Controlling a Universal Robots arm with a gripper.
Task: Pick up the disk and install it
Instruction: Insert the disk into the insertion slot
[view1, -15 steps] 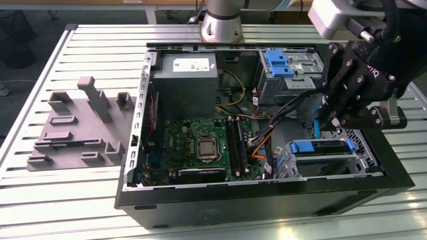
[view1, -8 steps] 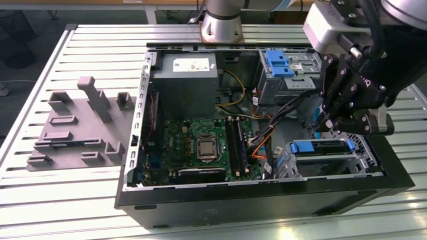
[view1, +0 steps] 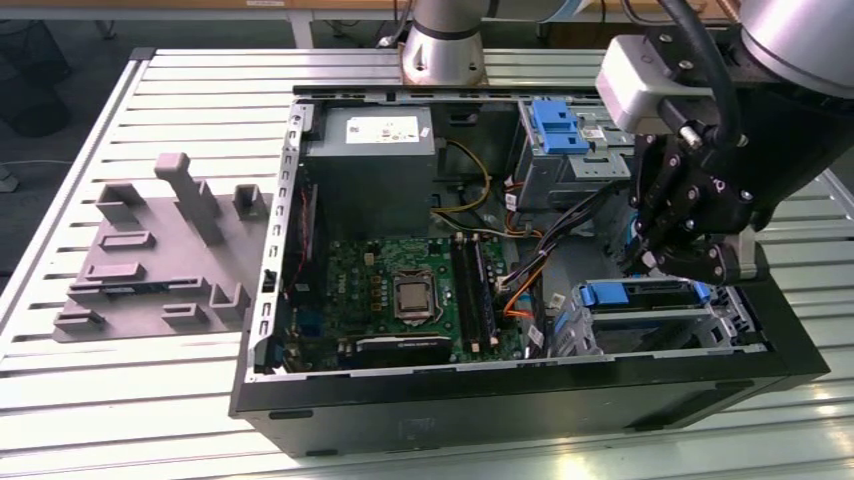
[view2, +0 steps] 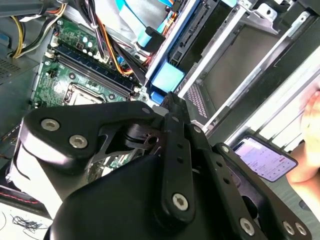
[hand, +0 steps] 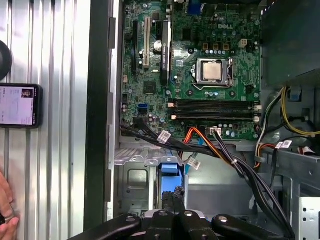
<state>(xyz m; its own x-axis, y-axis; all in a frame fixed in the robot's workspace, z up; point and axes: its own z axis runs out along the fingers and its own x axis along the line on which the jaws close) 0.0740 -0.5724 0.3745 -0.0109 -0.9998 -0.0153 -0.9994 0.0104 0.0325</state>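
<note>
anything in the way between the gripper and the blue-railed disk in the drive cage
Nothing visible does. In the first wrist view the gripper is right at the blue end of the disk in the drive cage. The cable bundle runs close by, on the side toward the motherboard, not across the gap.

Quick colour rundown: the circuit board in the middle of the exterior view is green with black slots and a silver socket. The case around it is black, and the table is pale silver-grey in ribbed stripes. There's a plain grey moulded block on the exterior view's left and a bright blue bracket at upper right. The cables are orange, yellow and black. The gripper is matte black.
</note>
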